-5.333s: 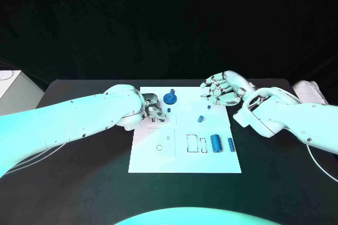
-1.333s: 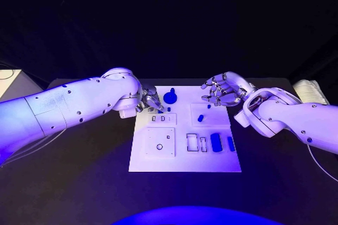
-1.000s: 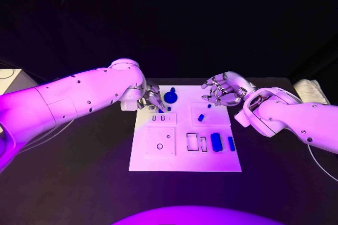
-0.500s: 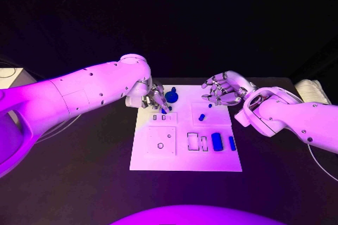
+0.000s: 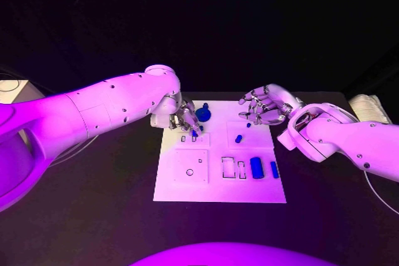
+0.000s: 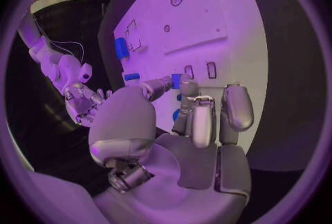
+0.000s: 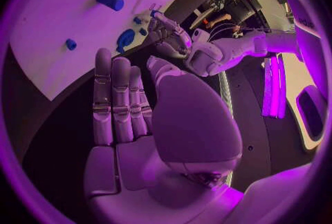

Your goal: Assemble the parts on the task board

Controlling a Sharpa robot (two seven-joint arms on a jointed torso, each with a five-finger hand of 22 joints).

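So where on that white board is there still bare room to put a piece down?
The board's near strip, below the outlined slots, is bare, and so is the black table around it. The far end is crowded: both the left hand and right hand hang there over blue parts.

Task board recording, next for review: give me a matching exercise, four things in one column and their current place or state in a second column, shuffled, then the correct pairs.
Things:
1. left robot hand
2. right robot hand
3. large blue round part
4. two long blue parts

Places or states:
A. lying side by side at the near right of the task board
B. fingers apart, holding nothing, above the board's far right corner
C. pinching a small blue part over the board's far left area
D. at the board's far edge, beside the left robot hand

Pairs: 1-C, 2-B, 3-D, 4-A
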